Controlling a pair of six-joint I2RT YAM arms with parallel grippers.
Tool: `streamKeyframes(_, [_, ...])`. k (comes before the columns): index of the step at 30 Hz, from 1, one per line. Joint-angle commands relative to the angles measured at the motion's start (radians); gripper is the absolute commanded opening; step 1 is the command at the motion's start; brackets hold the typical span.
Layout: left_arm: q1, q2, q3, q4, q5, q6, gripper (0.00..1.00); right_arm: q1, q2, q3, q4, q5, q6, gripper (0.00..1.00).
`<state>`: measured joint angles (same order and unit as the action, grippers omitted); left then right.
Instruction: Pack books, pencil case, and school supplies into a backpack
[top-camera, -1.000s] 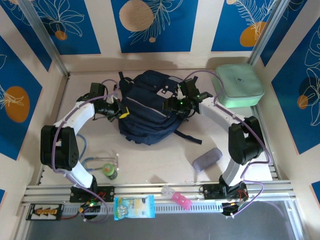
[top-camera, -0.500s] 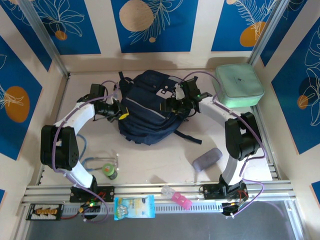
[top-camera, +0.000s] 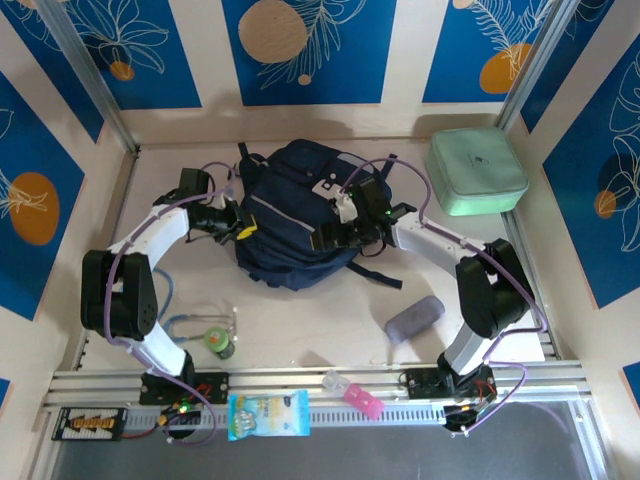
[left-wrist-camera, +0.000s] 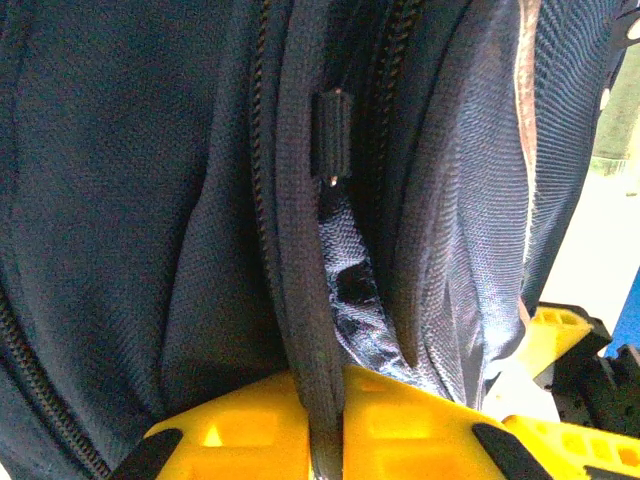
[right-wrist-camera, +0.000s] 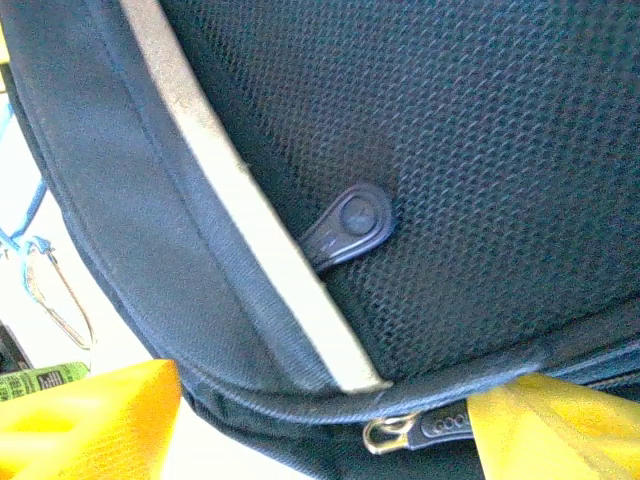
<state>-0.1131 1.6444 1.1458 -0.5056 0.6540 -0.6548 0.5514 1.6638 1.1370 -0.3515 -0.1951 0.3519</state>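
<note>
left gripper (left-wrist-camera: 322, 425) is clamped on a zip-edge ridge of the large navy-blue fabric backpack (top-camera: 285, 215), probably to pin the bag and hold the zip line taut. the backpack is laid at the far middle of the table (top-camera: 300, 330). right gripper (right-wrist-camera: 325, 418) is spread wide with nothing gripped. the bag's pale-trimmed rim is straddled beside a zipper pull (right-wrist-camera: 430, 425), likely lined up for unzipping.

Centre blocked, near strip free
Large navy-blue fabric backpack (top-camera: 285, 250) fills mid-table; mint-green rounded square case (top-camera: 477, 170) blocks far-right corner; bare pale table (top-camera: 300, 320) nearside passable.
</note>
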Motion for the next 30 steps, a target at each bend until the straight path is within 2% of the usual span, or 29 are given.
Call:
streamKeyframes(1, [0.003,-0.001,0.006,0.035,0.028,-0.009,0.13,0.025,-0.022,-0.025,-0.053,0.034,-0.031,0.73])
streamKeyframes(6, [0.003,-0.002,0.016,0.028,0.027,-0.008,0.13,0.046,-0.032,-0.028,-0.057,0.175,-0.079,0.63])
streamKeyframes(10, [0.003,-0.003,0.024,0.022,0.027,-0.005,0.13,0.06,-0.028,-0.031,-0.054,0.256,-0.131,0.47])
streamKeyframes(15, [0.004,-0.005,0.028,0.017,0.026,-0.004,0.13,0.086,-0.018,-0.043,-0.044,0.354,-0.181,0.33])
streamKeyframes(19, [0.003,-0.005,0.029,0.017,0.027,-0.007,0.13,0.109,-0.019,-0.063,-0.029,0.433,-0.213,0.31])
streamKeyframes(26, [0.003,-0.004,0.031,0.019,0.027,-0.008,0.13,0.115,-0.011,-0.068,-0.003,0.474,-0.224,0.33])
streamKeyframes(27, [0.003,-0.005,0.031,0.018,0.028,-0.006,0.13,0.115,-0.007,-0.063,0.0,0.466,-0.23,0.31])
streamKeyframes(28, [0.003,-0.004,0.032,0.018,0.027,-0.006,0.13,0.116,-0.002,-0.059,0.007,0.447,-0.245,0.23])
streamKeyframes(30, [0.004,-0.003,0.034,0.017,0.029,-0.006,0.13,0.116,0.003,-0.054,0.024,0.432,-0.261,0.21])
